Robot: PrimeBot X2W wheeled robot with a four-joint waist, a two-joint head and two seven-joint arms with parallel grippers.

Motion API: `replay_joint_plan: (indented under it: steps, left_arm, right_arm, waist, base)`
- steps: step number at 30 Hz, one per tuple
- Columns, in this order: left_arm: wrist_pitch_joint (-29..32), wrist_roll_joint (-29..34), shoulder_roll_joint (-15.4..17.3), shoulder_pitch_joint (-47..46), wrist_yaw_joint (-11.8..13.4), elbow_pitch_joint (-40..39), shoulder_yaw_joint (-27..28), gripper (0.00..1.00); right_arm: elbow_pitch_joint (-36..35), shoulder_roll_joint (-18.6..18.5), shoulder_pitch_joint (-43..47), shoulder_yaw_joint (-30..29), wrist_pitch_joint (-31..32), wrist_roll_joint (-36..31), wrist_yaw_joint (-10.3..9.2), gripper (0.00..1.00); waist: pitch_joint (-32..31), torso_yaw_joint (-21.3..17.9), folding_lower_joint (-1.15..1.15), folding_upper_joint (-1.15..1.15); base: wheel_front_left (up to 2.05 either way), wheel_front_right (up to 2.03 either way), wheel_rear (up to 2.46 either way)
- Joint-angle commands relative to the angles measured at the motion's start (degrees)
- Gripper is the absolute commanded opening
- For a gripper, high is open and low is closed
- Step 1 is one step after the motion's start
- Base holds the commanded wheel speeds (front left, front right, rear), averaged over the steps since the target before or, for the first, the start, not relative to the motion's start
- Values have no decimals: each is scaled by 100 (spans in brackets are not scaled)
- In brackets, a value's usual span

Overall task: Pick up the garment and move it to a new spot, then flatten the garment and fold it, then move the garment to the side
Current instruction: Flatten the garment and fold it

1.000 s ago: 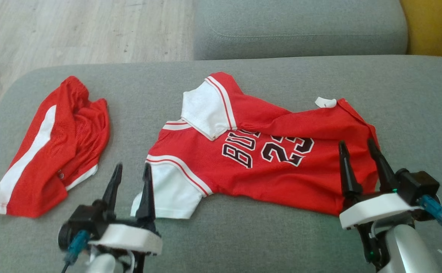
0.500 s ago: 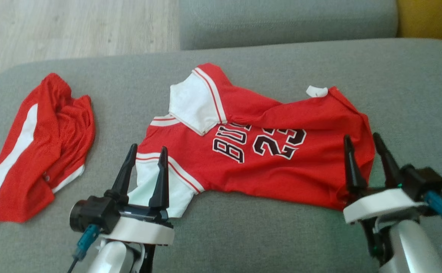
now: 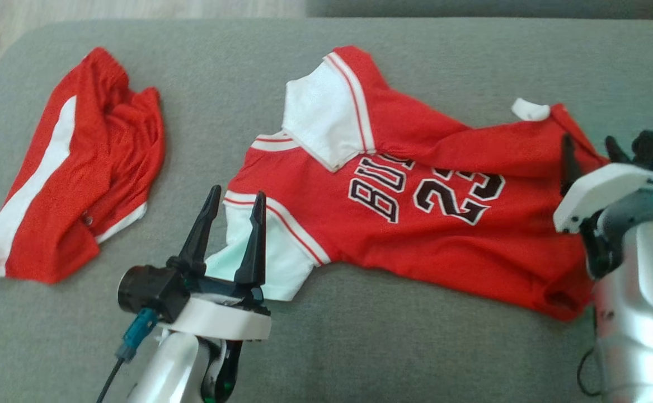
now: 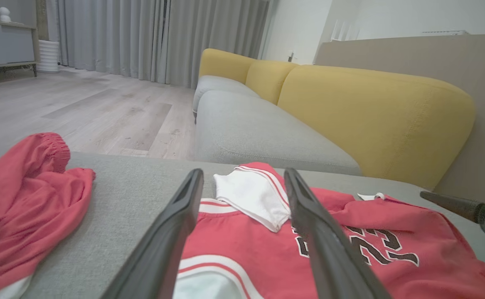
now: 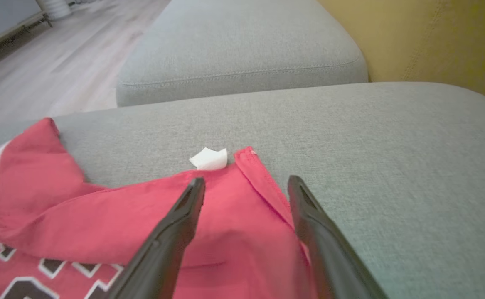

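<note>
The garment point(image 3: 416, 240) is a red jersey with white sleeves and black lettering, spread crosswise on the grey cushion point(image 3: 360, 347). Its far long edge is folded over the print, and a white tag point(image 3: 529, 109) sticks out at the far right corner. My left gripper point(image 3: 236, 195) stands open over the near white sleeve point(image 3: 287, 263), fingers astride its striped seam; the left wrist view shows the jersey point(image 4: 242, 249) between those fingers point(image 4: 171, 232). My right gripper point(image 3: 589, 141) is open above the jersey's right end; in the right wrist view the red cloth point(image 5: 101, 224) lies under it point(image 5: 246, 180).
Crumpled red shorts point(image 3: 80, 173) with a white stripe lie at the cushion's left end, also in the left wrist view point(image 4: 18, 195). Beyond are another grey seat cushion point(image 5: 242, 54), yellow backrests point(image 4: 371, 116) and wooden floor point(image 4: 80, 112).
The head camera has tilted down, shifting the whole picture. My left gripper moved forward onto the near sleeve. My right gripper advanced toward the jersey's far right corner. Both stayed open.
</note>
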Motion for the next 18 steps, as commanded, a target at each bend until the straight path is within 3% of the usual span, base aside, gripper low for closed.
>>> replay_joint_plan:
  steps: [1,11,16,17,18]
  left_arm:
    - [-54,85,-18,-213,-37,-145,207,100]
    - [-54,100,-121,-349,-173,-133,229,100]
    - [-54,94,-140,-413,-207,-162,229,100]
    - [-54,92,-141,-422,-211,-167,232,100]
    - [-54,91,-143,-433,-215,-169,234,100]
  right_arm:
    - [-19,-8,-332,-14,44,-240,-4,100]
    - [965,-8,-1127,-1199,502,-1339,-4,100]
    - [1434,-8,-1449,-1340,740,-1543,-4,100]
    - [1506,-8,-1496,-1359,776,-1570,-4,95]
    - [1560,-8,-1542,-1365,781,-1599,-4,2]
  waist:
    - [111,131,-1,0]
    - [367,340,-1,0]
    - [496,370,-1,0]
    - [516,371,-1,0]
    - [532,371,-1,0]
  base:
    - [0,0,0]
    - [0,0,0]
    - [0,0,0]
    - [0,0,0]
    - [0,0,0]
